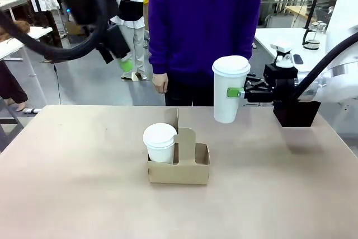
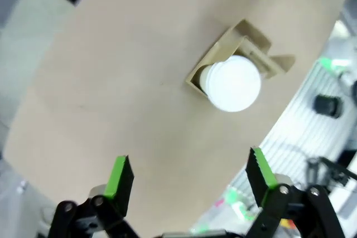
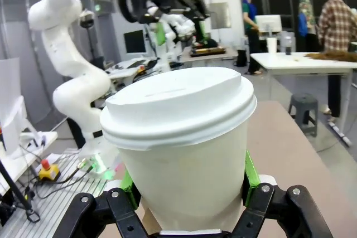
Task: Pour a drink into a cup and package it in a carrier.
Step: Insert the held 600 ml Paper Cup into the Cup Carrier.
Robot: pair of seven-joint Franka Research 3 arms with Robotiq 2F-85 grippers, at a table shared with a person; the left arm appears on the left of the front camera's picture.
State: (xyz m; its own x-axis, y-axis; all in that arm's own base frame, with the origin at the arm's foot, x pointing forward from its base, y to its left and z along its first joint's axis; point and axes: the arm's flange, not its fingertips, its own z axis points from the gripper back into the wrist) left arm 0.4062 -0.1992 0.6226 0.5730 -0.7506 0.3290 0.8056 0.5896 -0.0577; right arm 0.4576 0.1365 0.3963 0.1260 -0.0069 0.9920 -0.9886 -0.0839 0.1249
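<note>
- left gripper (image 2: 189,166): fingers spread, empty, high above the table (image 1: 67,183).
- right gripper (image 1: 239,92): clamped on lidded cup (image 1: 229,104), airborne, right of carrier (image 1: 180,173).
- second lidded cup (image 1: 160,144): seated in carrier's left compartment.

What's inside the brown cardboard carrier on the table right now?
One lidded white cup sits in the left compartment of the carrier; the compartment beyond the handle looks empty. The lid hides the cup's contents.
</note>
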